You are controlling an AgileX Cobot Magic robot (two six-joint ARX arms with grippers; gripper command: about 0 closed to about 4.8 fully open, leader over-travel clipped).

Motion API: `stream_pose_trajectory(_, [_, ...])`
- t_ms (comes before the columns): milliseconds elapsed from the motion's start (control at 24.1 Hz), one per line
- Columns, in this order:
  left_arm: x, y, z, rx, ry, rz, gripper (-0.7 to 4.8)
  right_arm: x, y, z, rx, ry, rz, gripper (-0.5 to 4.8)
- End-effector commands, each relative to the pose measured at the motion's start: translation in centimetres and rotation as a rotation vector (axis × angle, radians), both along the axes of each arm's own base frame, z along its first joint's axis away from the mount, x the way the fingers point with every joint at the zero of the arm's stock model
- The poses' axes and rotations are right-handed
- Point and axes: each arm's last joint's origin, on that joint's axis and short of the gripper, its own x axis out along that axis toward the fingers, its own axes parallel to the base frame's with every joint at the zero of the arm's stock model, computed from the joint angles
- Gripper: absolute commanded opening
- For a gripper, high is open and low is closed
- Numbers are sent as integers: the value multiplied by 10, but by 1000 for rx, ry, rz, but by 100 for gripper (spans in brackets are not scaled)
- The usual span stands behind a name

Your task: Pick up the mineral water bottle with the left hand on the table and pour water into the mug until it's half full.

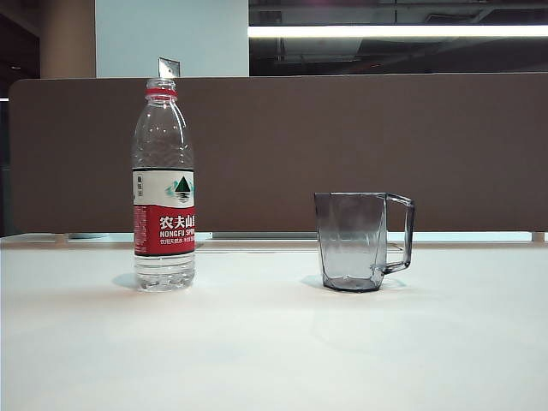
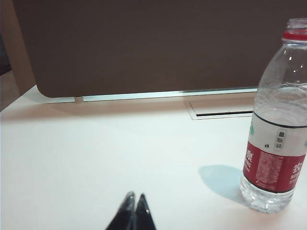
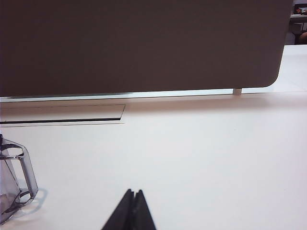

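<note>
Looking over my three feeds, I took the mineral water bottle (image 1: 163, 184) as my landmark: it stood upright and uncapped on the white table (image 1: 274, 342), its red neck ring showing at the open mouth and the red-and-white label facing the exterior camera. The water (image 1: 163, 270) inside was clear, though I could not tell its level with any confidence. The mug (image 1: 353, 241), smoky grey and faceted, stood upright well apart from the bottle, on the far side of the table's middle from it, with its angular handle turned away from the bottle; it looked empty. A brown partition panel (image 1: 274, 154) rose behind both. Neither arm appeared in the exterior view. In the left wrist view, the left gripper (image 2: 134, 197) sat low over the table, near the bottle but not touching it, its two dark fingertips pressed together with nothing between them. In the right wrist view, the right gripper (image 3: 134, 192) likewise had its tips closed on nothing, low over bare table, with the mug's handle just in view at the edge, clear of it.
</note>
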Motion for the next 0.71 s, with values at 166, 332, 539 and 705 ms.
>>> stream_pose_trajectory(166, [0,0,2,-3,-13,-3,-5,0,0,1,-3,-19,3,-1])
stream_pose_trajectory(332, [0,0,2,-5,-13,-3,-5,0,0,2,-3,-23,6,-1])
stream_pose_trajectory(539, [-3,0,17,-89,-94,-11,-5,-4,0,19,-2,-85,7,-1])
stream_pose_trajectory(705, [-7,0,39,-90,-173,-16,-5,-8,0,42,-2,-104,7,-2])
